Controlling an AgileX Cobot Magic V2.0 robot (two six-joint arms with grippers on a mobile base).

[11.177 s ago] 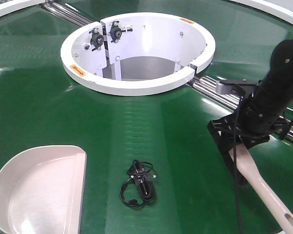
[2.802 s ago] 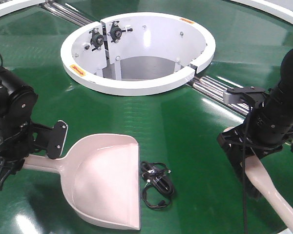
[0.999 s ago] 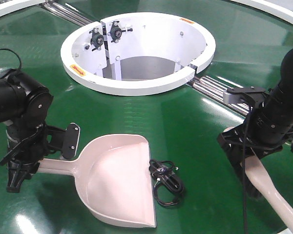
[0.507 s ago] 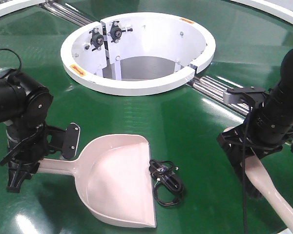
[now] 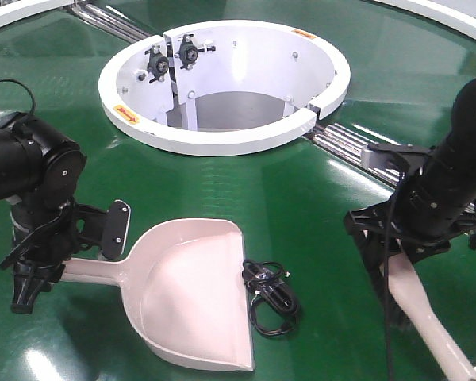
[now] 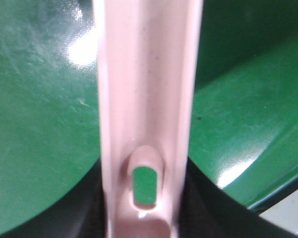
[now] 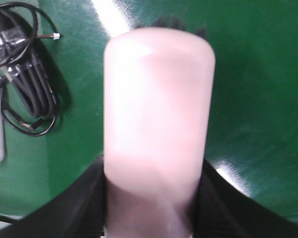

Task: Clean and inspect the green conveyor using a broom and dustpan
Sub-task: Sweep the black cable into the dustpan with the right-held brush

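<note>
Left arm: in front of the white hub [image 5: 222, 139] and to its left, black wrist bent down toward the green conveyor [image 5: 285, 198].
Left end effector [image 5: 63, 266]: clenched on the dustpan's handle; in the wrist view the slotted pink handle runs straight up between the dark jaws.
Dustpan [image 5: 190, 302]: in front of the hub, pan flat on the belt, open mouth facing right.
Cable bundle [image 5: 270, 298]: black, coiled, on the belt just at the dustpan's mouth, in front of the hub.
Stickers: one orange label [image 5: 125, 113] on the hub's left rim and one [image 5: 303, 33] on its far right rim; the print is too small to read.
Roller strips [image 5: 341, 147]: chrome, running from the hub's right side.
Right arm: in front of the hub and to its right, leaning in from the right edge, wrist angled down.
Right end effector [image 5: 389, 270]: grasping the broom.
Broom [image 5: 428, 325]: pink handle slanting toward the lower right corner; dark bristles show past the head in the wrist view.
</note>
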